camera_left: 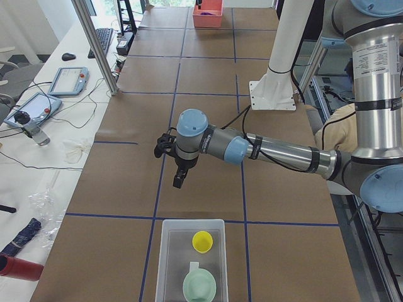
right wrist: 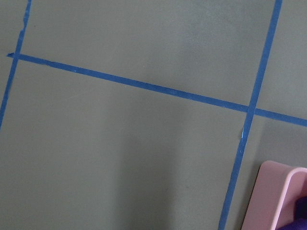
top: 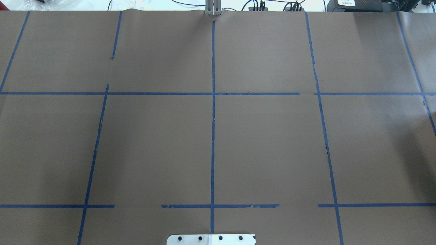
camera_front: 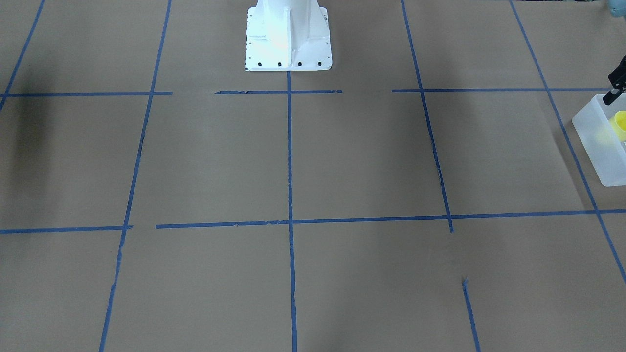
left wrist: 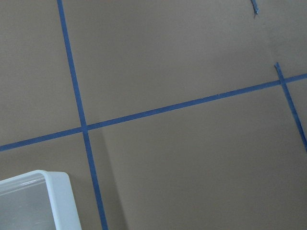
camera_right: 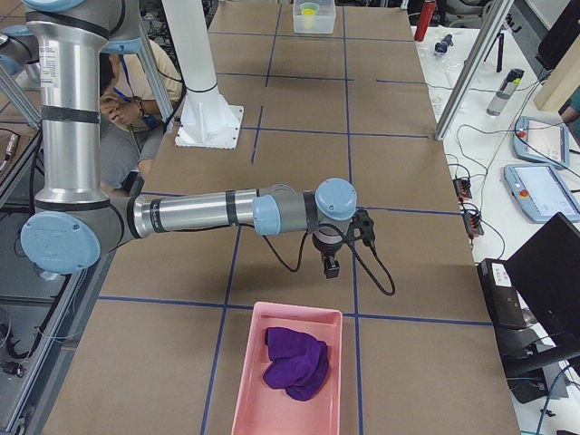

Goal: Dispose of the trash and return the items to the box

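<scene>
Frosted-white box (camera_left: 165, 251) sits at the table end on the robot's left. Both items lie inside it: yellow cup (camera_left: 202, 241), mouth up, and mint bowl (camera_left: 199, 286) at 6 o'clock of the cup in the exterior left view. Left gripper (camera_left: 179, 179) hangs over brown paper (camera_left: 208, 195), fingers pointing down; whether it is parted or clenched cannot be told. From it the box lies at 6 o'clock, near, with the box's long axis on the 12–6 line. Right gripper (camera_right: 331, 265) hovers at the opposite end, at 12 o'clock of pink tray (camera_right: 243, 381), which holds purple cloth (camera_right: 296, 362); its state likewise cannot be told. Judgement: the returns appear complete, and the left arm is nearer the box.
</scene>
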Controlling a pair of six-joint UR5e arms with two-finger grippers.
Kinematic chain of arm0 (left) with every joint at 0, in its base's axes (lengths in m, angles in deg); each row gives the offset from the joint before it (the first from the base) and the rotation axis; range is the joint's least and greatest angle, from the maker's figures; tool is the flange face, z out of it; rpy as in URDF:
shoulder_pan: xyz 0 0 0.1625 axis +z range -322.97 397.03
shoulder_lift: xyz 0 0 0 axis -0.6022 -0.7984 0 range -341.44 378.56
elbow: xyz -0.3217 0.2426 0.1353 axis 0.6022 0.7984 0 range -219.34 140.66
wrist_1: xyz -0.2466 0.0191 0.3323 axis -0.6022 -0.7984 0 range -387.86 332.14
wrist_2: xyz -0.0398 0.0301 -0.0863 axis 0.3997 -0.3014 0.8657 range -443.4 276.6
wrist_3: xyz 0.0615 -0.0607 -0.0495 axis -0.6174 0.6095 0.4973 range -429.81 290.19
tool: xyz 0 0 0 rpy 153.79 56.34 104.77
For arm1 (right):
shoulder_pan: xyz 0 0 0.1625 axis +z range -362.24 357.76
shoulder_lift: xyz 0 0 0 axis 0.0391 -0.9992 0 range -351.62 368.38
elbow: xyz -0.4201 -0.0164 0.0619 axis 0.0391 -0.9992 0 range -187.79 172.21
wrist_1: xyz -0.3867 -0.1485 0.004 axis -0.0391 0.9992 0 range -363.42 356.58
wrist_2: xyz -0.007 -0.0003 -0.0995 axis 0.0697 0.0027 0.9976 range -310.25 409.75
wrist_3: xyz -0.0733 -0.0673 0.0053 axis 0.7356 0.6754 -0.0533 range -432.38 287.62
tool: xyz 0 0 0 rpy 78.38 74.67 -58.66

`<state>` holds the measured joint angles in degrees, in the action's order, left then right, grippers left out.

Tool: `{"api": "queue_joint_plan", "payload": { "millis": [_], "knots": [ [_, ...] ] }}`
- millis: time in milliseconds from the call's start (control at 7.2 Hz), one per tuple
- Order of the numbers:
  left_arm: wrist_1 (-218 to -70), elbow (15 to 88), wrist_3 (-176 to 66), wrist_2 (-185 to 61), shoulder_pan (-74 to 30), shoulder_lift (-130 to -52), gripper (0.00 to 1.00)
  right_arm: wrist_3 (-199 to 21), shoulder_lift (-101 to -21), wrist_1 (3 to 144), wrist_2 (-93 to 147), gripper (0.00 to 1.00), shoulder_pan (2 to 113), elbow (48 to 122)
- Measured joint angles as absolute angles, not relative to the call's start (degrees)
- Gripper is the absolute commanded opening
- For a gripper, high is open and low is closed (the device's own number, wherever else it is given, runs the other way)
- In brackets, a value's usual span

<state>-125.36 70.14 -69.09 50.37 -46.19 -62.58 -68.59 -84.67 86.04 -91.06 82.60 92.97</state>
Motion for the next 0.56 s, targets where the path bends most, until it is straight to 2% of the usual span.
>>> {"api": "queue_joint_plan", "payload": {
  "millis": [278,556],
  "knots": [
    [-112.98,67.54,-81.49,49.48,-48.96,-66.43,1.00,-68.35,-85.51,85.71,-91.23,1.00,82.88,94.22],
    [-109.97,64.74,-85.11,49.49,-50.46,-67.26,1.00,-68.34,-85.62,85.78,-92.07,1.00,82.81,95.08]
  ]
}}
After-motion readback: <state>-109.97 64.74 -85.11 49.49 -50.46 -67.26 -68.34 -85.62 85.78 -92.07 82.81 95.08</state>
